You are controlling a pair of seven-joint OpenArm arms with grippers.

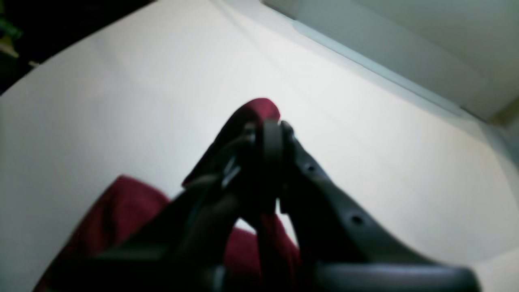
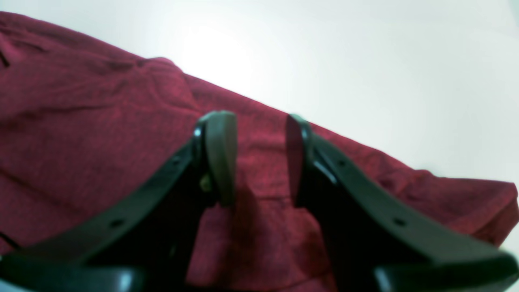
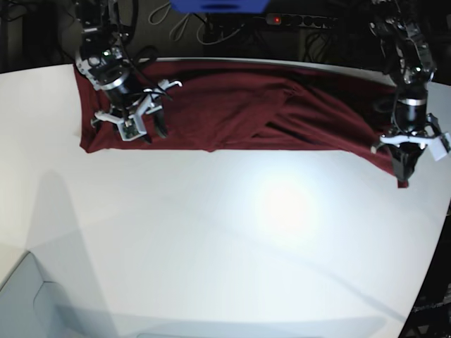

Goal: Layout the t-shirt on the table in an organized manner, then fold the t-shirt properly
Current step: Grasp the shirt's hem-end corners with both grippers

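The maroon t-shirt [image 3: 246, 113] lies stretched in a long, wrinkled band along the far side of the white table [image 3: 211, 232]. My left gripper [image 3: 403, 171] is at the shirt's right end, shut on a corner of the cloth. In the left wrist view a red fold of the t-shirt [image 1: 263, 108] pokes out past the closed left gripper [image 1: 271, 130]. My right gripper [image 3: 143, 131] is over the shirt's left end. In the right wrist view the right gripper [image 2: 259, 158] stands open just above the t-shirt [image 2: 101, 134], with nothing pinched between its fingers [image 2: 221, 154].
A power strip [image 3: 310, 20] and cables run behind the table's far edge. The table's curved edge [image 3: 437, 239] drops off close to the left arm. A pale grey box [image 3: 21, 296] sits at the near left corner.
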